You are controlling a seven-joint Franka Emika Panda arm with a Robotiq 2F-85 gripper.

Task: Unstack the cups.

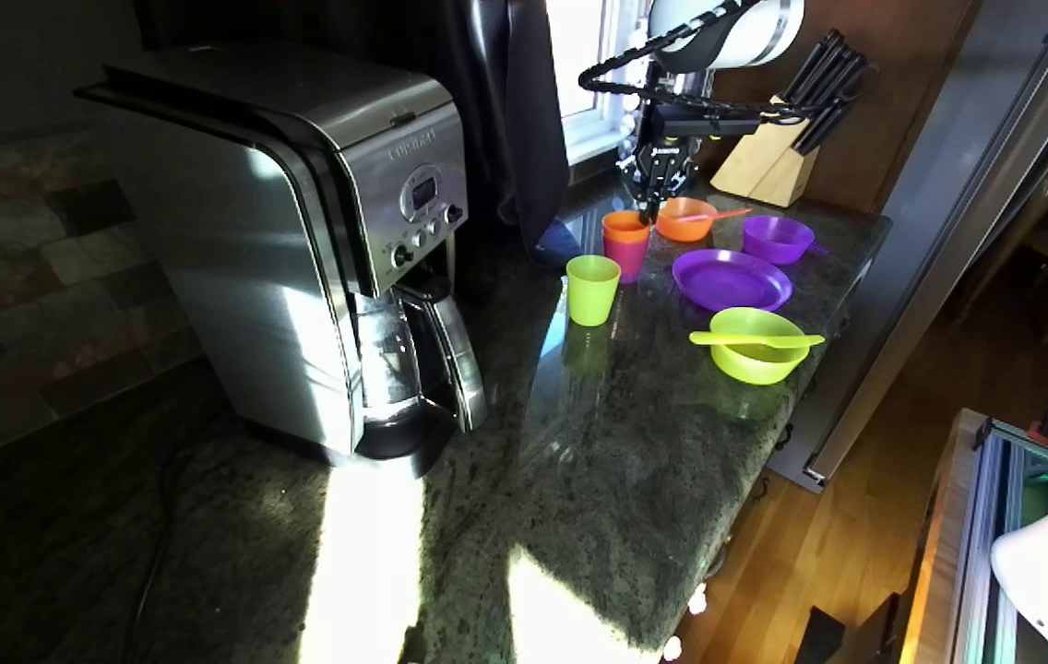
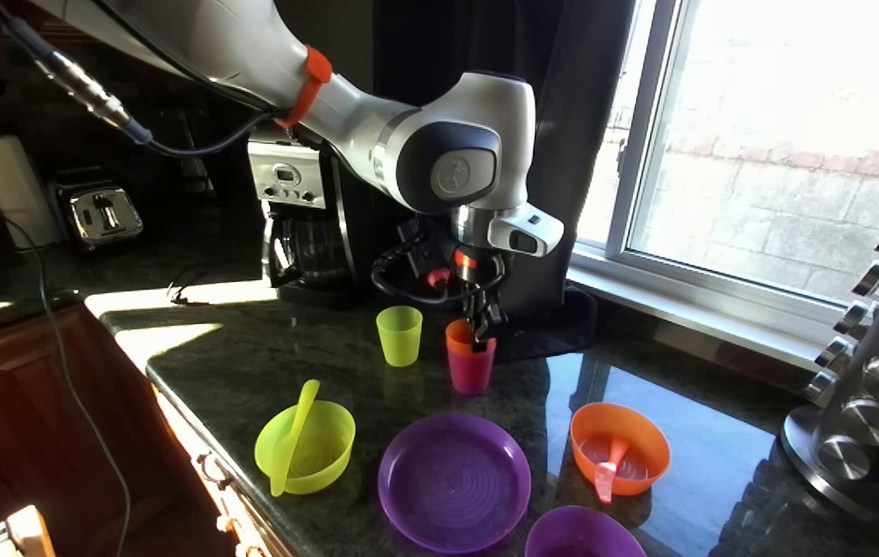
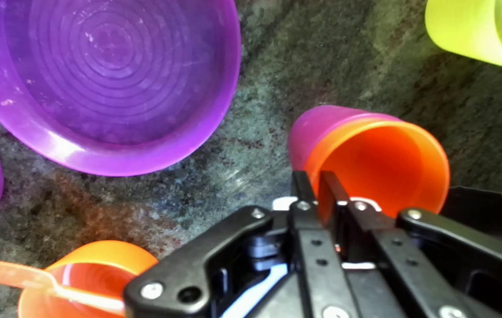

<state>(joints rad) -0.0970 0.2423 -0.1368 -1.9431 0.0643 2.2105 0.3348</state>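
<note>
An orange cup (image 1: pixel 625 222) is nested in a pink cup (image 1: pixel 626 258), upright on the dark counter; the stack shows in all views, with the orange cup (image 3: pixel 381 161) over the pink cup (image 3: pixel 315 128) in the wrist view. A lime-green cup (image 2: pixel 399 338) stands apart beside the stack, partly cut off at the top right of the wrist view (image 3: pixel 463 26). My gripper (image 3: pixel 315 176) points down at the stack's rim. Its fingers are a narrow gap apart, one outside the cups and one inside the orange cup, with the rim between them. The gap looks wider than the wall.
A purple plate (image 2: pixel 453 483), an orange bowl (image 2: pixel 619 449) with a utensil, a lime-green bowl (image 2: pixel 323 449) with a knife and a purple bowl (image 1: pixel 775 242) lie near the stack. A coffee maker (image 1: pixel 238 231), a dark curtain (image 1: pixel 524 120) and a knife block (image 1: pixel 768 157) stand around.
</note>
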